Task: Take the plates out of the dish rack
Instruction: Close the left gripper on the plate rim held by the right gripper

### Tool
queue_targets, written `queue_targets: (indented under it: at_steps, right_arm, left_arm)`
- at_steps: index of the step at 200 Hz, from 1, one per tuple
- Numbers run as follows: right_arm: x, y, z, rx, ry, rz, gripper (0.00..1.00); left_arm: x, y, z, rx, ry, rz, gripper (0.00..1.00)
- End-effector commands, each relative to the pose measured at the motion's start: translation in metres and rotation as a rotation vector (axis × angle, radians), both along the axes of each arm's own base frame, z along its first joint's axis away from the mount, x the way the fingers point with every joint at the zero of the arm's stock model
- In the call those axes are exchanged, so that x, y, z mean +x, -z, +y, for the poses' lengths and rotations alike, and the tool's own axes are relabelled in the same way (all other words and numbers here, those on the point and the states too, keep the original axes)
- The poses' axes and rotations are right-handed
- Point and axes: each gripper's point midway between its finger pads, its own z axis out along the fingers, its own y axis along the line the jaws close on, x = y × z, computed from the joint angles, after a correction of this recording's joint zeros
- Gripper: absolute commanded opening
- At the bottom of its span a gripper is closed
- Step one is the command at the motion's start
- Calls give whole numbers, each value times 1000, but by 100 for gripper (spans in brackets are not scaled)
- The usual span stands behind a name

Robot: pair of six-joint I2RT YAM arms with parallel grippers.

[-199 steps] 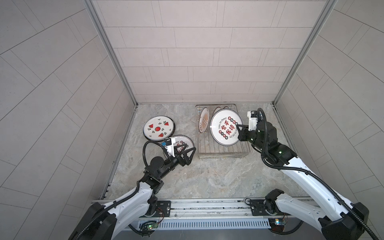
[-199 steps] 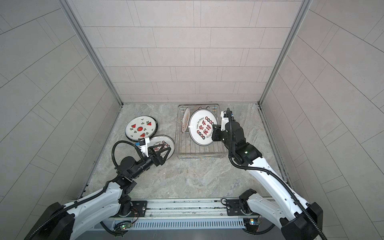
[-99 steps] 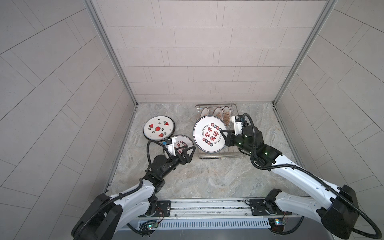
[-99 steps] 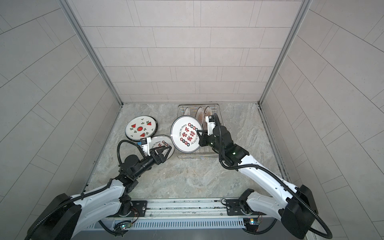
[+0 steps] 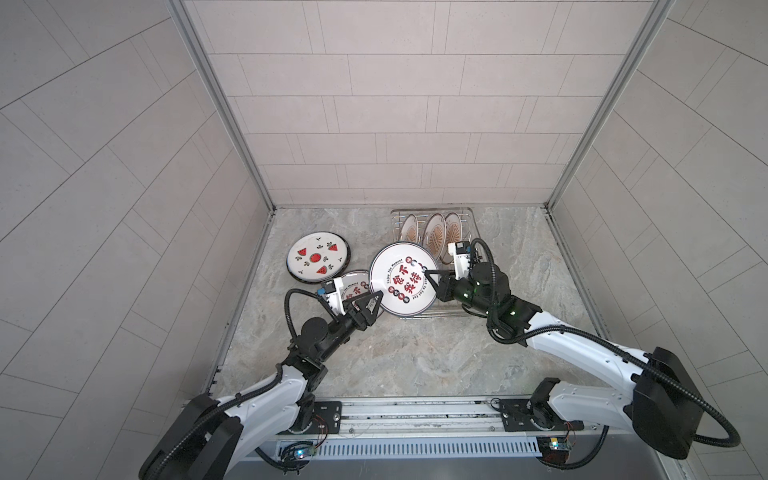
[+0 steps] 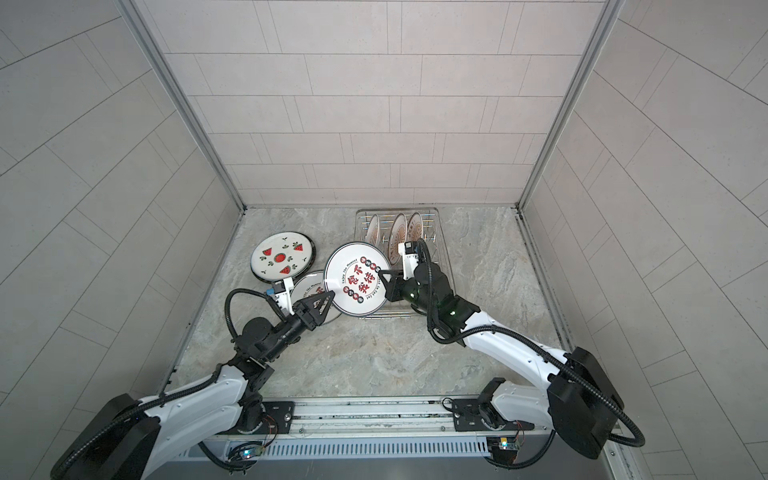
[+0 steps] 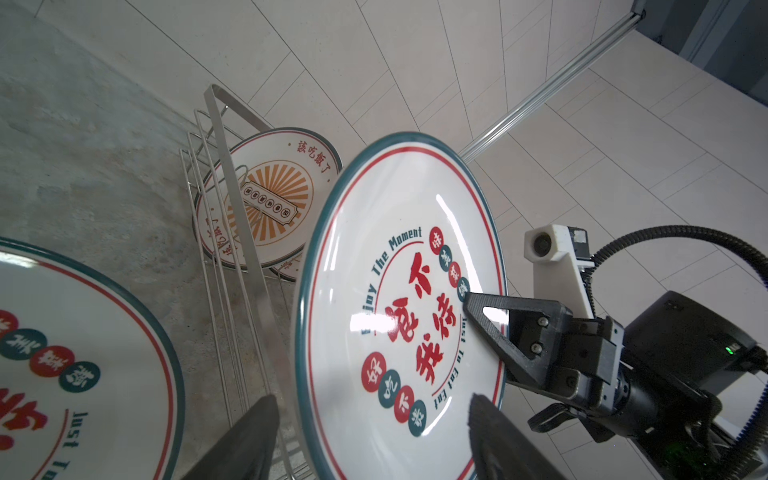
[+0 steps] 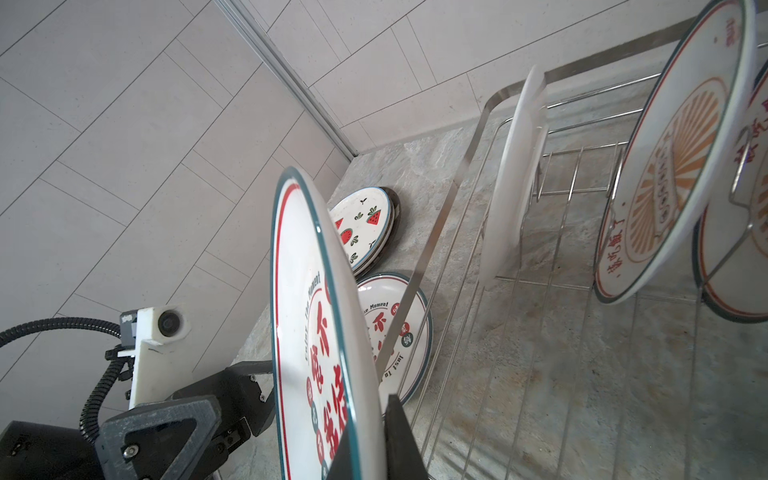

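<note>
A silver wire dish rack sits on a grey stone-look table, seen from above in both top views. Three small sunburst plates stand upright on edge in the rack's far end.

Just off the rack's left side, the right gripper holds a large white plate with red characters in the air. Its fingers are clamped on the plate's rim, one on the printed face and one behind. The plate is tilted, with its face turned up and away from the rack.

The left gripper is at the side of this plate farthest from the rack. In the left wrist view its two dark fingers stand apart, with the plate's edge between them. I cannot tell whether either finger touches the plate.

A second red-character plate lies flat on the table left of the rack, partly hidden below the held plate and the left gripper. A watermelon plate lies flat farther from the rack's left side, beside that second plate.
</note>
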Motion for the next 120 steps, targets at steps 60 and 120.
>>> queue_targets:
  at_steps: [60,120]
  right_arm:
    - [3,-28,20,125,-45,-66,0]
    - [2,-19,34,124,-77,-46,0]
  left_arm:
    - [-3,-8,4,-25,-13,-9,60]
    - [-7,-11,2,-53,11,-3,37]
